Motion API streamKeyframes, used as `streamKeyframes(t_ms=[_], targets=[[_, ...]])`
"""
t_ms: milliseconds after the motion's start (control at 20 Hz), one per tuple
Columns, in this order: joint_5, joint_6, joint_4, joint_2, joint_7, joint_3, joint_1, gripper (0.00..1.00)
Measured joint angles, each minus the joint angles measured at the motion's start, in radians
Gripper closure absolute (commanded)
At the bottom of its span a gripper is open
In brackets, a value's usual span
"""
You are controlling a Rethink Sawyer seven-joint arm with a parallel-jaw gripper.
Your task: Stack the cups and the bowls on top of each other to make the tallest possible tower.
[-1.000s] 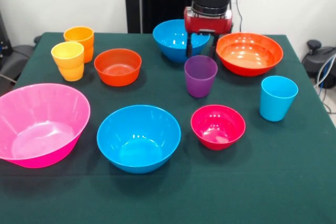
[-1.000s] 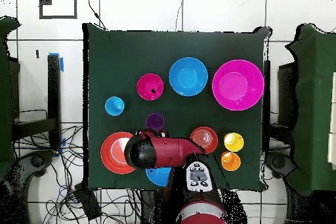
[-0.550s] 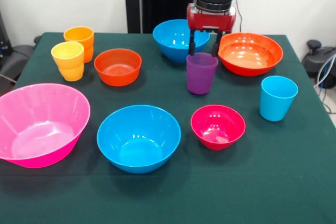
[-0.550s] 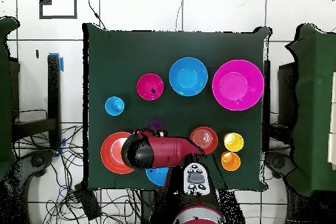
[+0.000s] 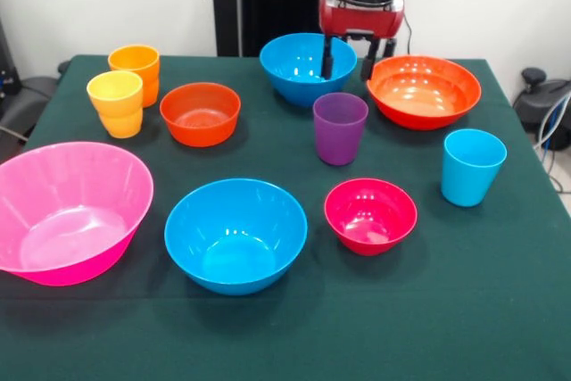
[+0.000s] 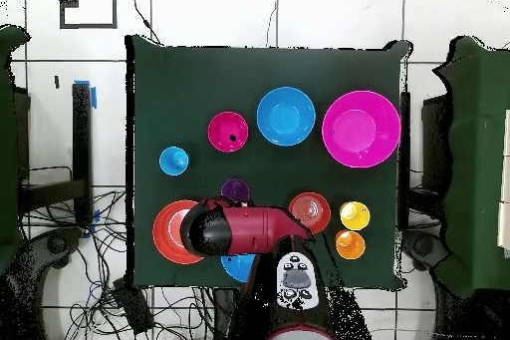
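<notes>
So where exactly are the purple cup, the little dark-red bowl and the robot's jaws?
purple cup [image 5: 340,131]: front view, on its side wall.
small crimson bowl [image 5: 369,213]: front view, on its inner wall.
gripper [image 5: 359,53]: front view, midway between its fingertips; the jaws stand open above the purple cup.

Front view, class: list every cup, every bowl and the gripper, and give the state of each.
Purple cup: upright, empty, free.
Light blue cup: upright, empty.
Yellow cup: upright.
Orange cup: upright, behind the yellow.
Pink bowl: upright, empty.
Near blue bowl: upright, empty.
Far blue bowl: upright.
Wide orange bowl: upright, empty.
Small orange bowl: upright, empty.
Crimson bowl: upright, empty.
Gripper: open, empty, raised.
</notes>
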Motion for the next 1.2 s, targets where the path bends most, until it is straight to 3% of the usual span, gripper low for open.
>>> streamKeyframes(t_ms=[1200], targets=[[0.0,0.038,-0.03,-0.032,0.0,-0.023,0.003,0.0]])
